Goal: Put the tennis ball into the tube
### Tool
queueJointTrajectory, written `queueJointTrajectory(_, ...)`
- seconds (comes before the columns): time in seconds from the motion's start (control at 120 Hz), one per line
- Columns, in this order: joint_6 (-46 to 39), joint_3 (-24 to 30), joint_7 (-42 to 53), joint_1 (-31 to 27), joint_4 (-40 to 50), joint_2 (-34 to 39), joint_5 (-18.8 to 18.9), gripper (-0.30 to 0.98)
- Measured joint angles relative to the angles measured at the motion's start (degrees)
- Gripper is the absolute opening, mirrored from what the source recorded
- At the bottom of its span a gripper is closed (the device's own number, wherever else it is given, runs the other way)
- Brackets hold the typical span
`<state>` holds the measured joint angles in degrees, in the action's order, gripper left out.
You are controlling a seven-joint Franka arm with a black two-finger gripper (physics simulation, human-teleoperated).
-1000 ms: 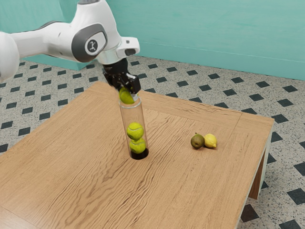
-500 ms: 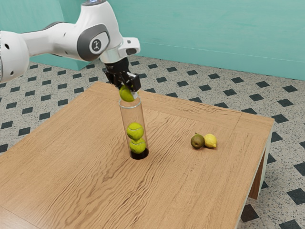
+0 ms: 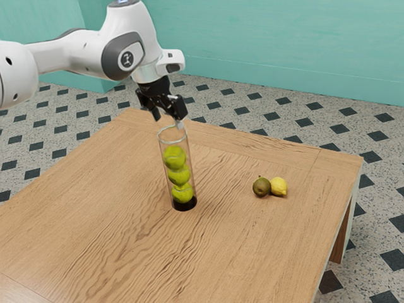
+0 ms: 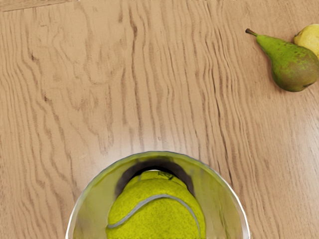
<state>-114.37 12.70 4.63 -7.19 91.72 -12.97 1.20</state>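
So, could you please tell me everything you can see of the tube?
The tube is a tall, clear cylinder, apparently plastic or glass, with a pale rim around its open top and a dark base. It stands upright on the wooden table. Three tennis balls are stacked inside. The open tool is close by the rim; whether they touch, I cannot tell.
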Motion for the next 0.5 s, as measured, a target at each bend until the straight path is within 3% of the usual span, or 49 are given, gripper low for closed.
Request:
queueJointTrajectory(0.275, 11.7, -0.2, -0.4, 0.4, -0.8, 12.4, 0.3, 0.67)
queueJointTrajectory(0.383, 17.1, -9.8, -1.0, 10.7, -4.1, 13.0, 0.3, 0.68)
queueJointTrajectory(0.5, 20.0, -14.5, -1.9, 16.3, -5.0, 13.3, 0.3, 0.68)
